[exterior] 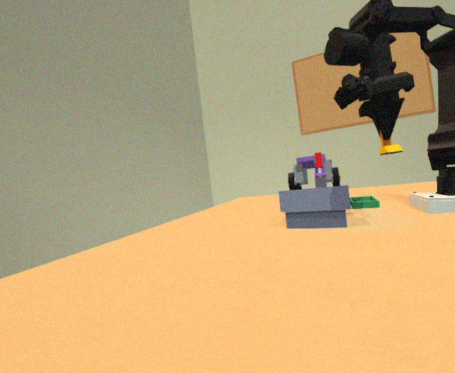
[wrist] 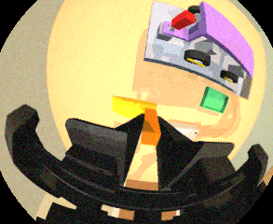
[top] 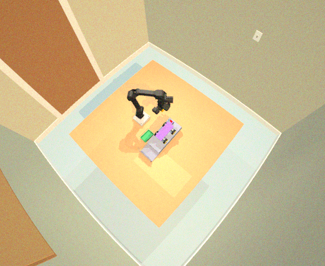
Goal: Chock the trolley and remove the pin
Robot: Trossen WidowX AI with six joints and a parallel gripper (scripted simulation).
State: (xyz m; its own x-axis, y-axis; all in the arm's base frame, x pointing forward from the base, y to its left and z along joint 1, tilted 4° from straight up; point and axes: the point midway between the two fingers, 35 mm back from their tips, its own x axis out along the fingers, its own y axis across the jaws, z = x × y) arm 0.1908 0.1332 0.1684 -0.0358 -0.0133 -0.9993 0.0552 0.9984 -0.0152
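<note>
My gripper point(exterior: 386, 138) point(wrist: 150, 118) is shut on the orange handle of the yellow chock point(exterior: 390, 149) point(wrist: 127, 106) and holds it in the air, higher than the trolley and to its robot-base side. The purple trolley point(top: 164, 131) point(exterior: 306, 160) point(wrist: 226, 35) with black wheels stands on the grey ramp point(top: 150, 152) point(exterior: 314, 200) point(wrist: 166, 58). The red-headed stop pin point(top: 171, 121) point(exterior: 318, 159) point(wrist: 183, 21) stands upright at the trolley's uphill end. The green tray point(top: 147, 136) point(exterior: 364, 201) point(wrist: 214, 100) lies beside the ramp. The chock's black base underside is mostly hidden.
The arm's white base plate point(top: 141, 118) point(exterior: 444, 203) point(wrist: 184, 130) stands near the tray, on the same side of the ramp. The orange table top point(top: 214, 123) point(exterior: 220, 289) carries the ramp, tray and arm. Walls surround the table.
</note>
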